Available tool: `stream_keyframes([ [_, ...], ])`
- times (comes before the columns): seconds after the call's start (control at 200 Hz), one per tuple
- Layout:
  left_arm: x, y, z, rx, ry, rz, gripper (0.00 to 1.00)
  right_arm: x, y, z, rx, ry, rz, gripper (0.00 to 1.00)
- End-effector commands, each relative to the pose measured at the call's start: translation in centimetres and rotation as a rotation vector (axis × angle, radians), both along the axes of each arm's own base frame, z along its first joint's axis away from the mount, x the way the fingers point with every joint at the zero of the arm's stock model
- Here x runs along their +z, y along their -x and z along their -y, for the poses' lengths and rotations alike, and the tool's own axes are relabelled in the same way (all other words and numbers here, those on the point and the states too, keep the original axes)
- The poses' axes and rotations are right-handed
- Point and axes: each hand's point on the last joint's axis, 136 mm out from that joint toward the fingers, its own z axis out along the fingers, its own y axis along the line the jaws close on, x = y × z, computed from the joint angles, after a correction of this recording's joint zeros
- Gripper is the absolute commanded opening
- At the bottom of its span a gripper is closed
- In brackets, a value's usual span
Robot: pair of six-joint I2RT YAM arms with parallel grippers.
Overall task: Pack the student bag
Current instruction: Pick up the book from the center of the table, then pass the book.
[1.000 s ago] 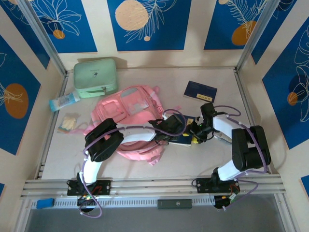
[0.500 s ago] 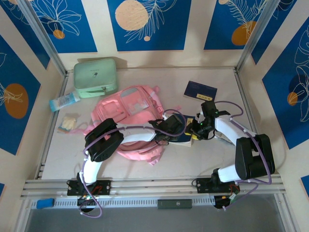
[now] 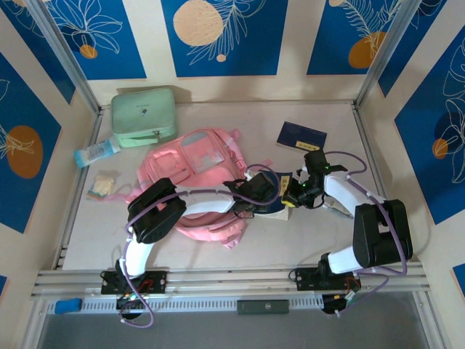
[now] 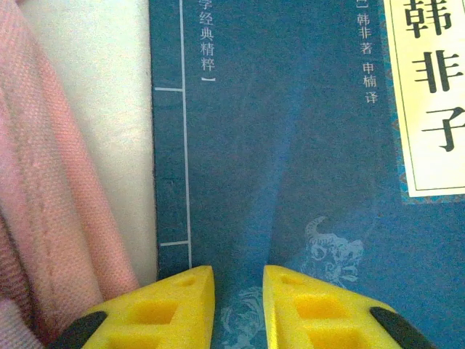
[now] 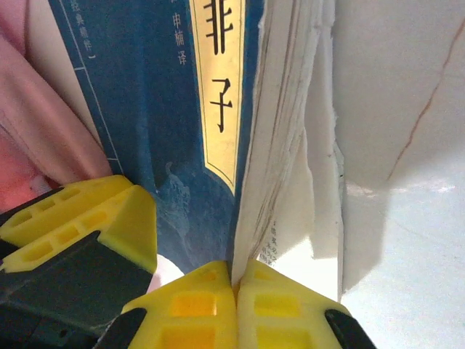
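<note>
Student bag [image 3: 196,163] lies slumped left of the middle of the table [image 3: 320,233], its right side just beside the blue book [image 4: 290,145]. You're at the pick-up of that book. Your right gripper [image 5: 236,280] is pressed together on the cover's free edge, perhaps a few pages too; the view is tight. Your left gripper [image 4: 238,291] hangs slightly parted over the cover, pinching nothing. Next, lift the book and steer it to the bag's opening. Since a second ago, the right claw has closed.
</note>
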Motion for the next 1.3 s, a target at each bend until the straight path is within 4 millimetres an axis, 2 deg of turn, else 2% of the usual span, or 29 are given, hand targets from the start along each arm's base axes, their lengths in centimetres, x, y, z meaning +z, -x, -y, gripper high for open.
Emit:
stream_keyframes([
  [0.0, -1.2, 1.4, 0.0, -0.041, -0.013, -0.082, 0.32, 3.1, -1.0, -1.3, 0.011, -0.116, 0.077, 0.0],
  [0.11, 3.4, 1.2, 1.5, -0.081, 0.106, -0.037, 0.47, 5.2, -1.2, -0.5, -0.015, -0.127, 0.127, 0.0],
  [0.23, 8.2, 1.7, 1.6, -0.096, 0.251, 0.026, 0.58, 7.9, -1.0, 0.1, -0.02, -0.118, 0.186, 0.0],
  [0.415, 14.6, 2.8, -1.1, -0.152, 0.365, 0.115, 0.7, 13.2, -0.1, -0.2, 0.008, -0.139, 0.308, 0.0],
  [0.545, 18.1, 3.3, -4.5, -0.159, 0.428, 0.162, 0.76, 16.6, 0.7, -1.8, 0.077, -0.197, 0.369, 0.0],
  [0.615, 19.6, 3.7, -6.4, -0.181, 0.454, 0.199, 0.84, 18.4, 1.3, -3.3, 0.142, -0.245, 0.4, 0.0],
  [0.695, 20.9, 3.8, -8.7, -0.18, 0.481, 0.227, 0.9, 20.2, 2.1, -5.0, 0.23, -0.284, 0.443, 0.0],
  [0.84, 21.6, 3.4, -13.4, -0.108, 0.529, 0.237, 0.96, 22.5, 3.6, -8.3, 0.373, -0.36, 0.493, 0.0],
  [0.965, 21.7, 3.4, -15.7, -0.062, 0.559, 0.23, 0.99, 23.5, 5.0, -11.5, 0.486, -0.458, 0.513, 0.0],
  [1.17, 21.2, 3.1, -16.9, 0.028, 0.64, 0.213, 0.97, 23.7, 5.8, -15.1, 0.572, -0.525, 0.526, 0.0],
  [1.295, 21.4, 3.0, -16.9, 0.051, 0.691, 0.203, 0.94, 23.6, 5.8, -16.1, 0.584, -0.556, 0.526, 0.0],
])
